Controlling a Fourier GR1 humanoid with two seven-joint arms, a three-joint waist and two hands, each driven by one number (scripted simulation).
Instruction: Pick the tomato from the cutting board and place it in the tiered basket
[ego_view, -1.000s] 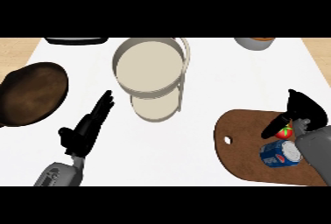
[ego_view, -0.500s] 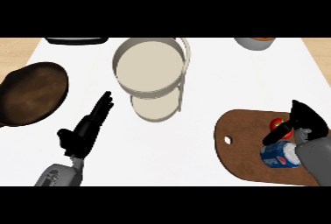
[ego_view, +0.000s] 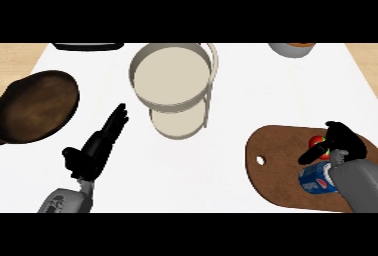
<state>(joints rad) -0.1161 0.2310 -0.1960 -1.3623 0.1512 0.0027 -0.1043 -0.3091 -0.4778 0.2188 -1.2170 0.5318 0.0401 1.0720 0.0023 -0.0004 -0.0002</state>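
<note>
The red tomato (ego_view: 317, 142) lies on the brown cutting board (ego_view: 277, 162) at the right, mostly hidden under my right hand (ego_view: 341, 142), whose fingers and thumb curl round it. The tiered basket (ego_view: 173, 85), two beige round trays on a frame, stands at the upper middle. At the lower left my left hand (ego_view: 96, 147) rests open, fingers pointing up and to the right, holding nothing.
A blue can (ego_view: 316, 179) lies on the board just below the tomato, beside my right forearm. A dark brown round pan (ego_view: 33, 107) sits at the left. A grey bowl (ego_view: 291, 48) and a dark object (ego_view: 87, 46) stand along the far edge.
My right hand has lowered and drawn toward me over the tomato, its fingers closing round it. The left hand has not moved.
</note>
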